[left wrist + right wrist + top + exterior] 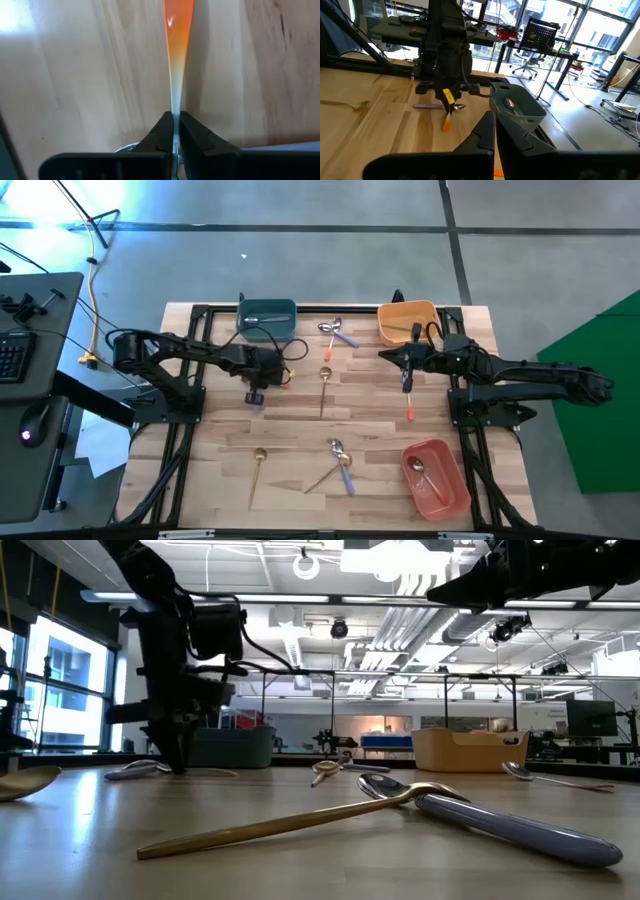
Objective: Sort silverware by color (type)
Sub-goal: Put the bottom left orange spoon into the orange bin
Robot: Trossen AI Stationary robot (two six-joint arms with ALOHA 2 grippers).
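My left gripper (255, 385) points down at the table's middle left, shut on a spoon with a silver neck and an orange-red handle (177, 40). A lavender-handled utensil (427, 106) lies on the table right beside it. My right gripper (392, 358) hovers high (470, 585) near the orange bin (408, 322), fingers shut (495, 122) and empty. A red-pink-handled spoon (410, 405) lies flat on the table under it. Gold spoons (323, 385) (258, 470) and a crossed gold and lavender pair (338, 465) lie on the wood. My left gripper pinches the spoon's thin silver neck (175, 107), just where the orange-red handle tapers into it, between its two fingers. The fingers come from above, pointing down, and stand across the spoon. The handle runs out along the table; I cannot tell whether it is lifted.
The teal bin (268, 315) stands at the far edge behind my left arm. The red-pink bin (437, 477), with a spoon inside, sits at the near right. Two more utensils (337, 332) lie between the far bins. Bare wood shows at the near left.
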